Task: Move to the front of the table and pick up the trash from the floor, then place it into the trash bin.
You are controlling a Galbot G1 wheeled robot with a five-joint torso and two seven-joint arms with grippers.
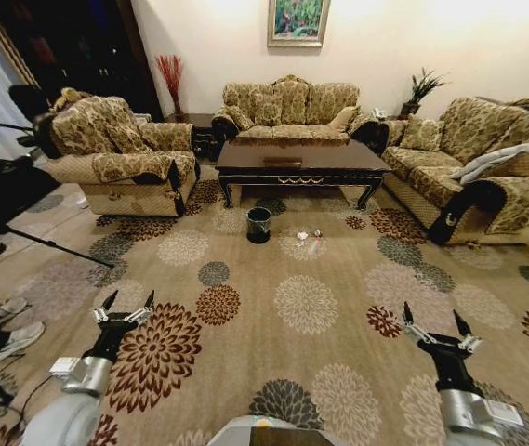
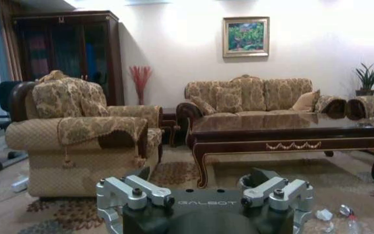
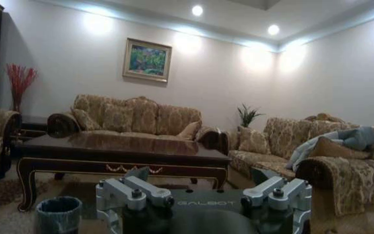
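The dark brown table (image 1: 301, 160) stands far ahead on the flowered carpet floor (image 1: 306, 302). The small black trash bin (image 1: 258, 224) sits in front of it. Just right of the bin lie tiny scraps of trash (image 1: 309, 240), white bits and one with red. My left gripper (image 1: 126, 301) and right gripper (image 1: 432, 314) hover low and near me, both open and holding nothing, well short of the trash. The left wrist view shows the left gripper (image 2: 203, 176), the table (image 2: 291, 131) and the trash (image 2: 342, 214). In the right wrist view are the right gripper (image 3: 200, 174), the bin (image 3: 58, 214) and the table (image 3: 122, 151).
A patterned armchair (image 1: 120, 153) stands at the left, a sofa (image 1: 287, 107) behind the table and another sofa (image 1: 487, 158) at the right. Tripod legs and dark gear (image 1: 4, 195) crowd the left edge, with a shoe (image 1: 4, 339) nearby. Open carpet lies between me and the bin.
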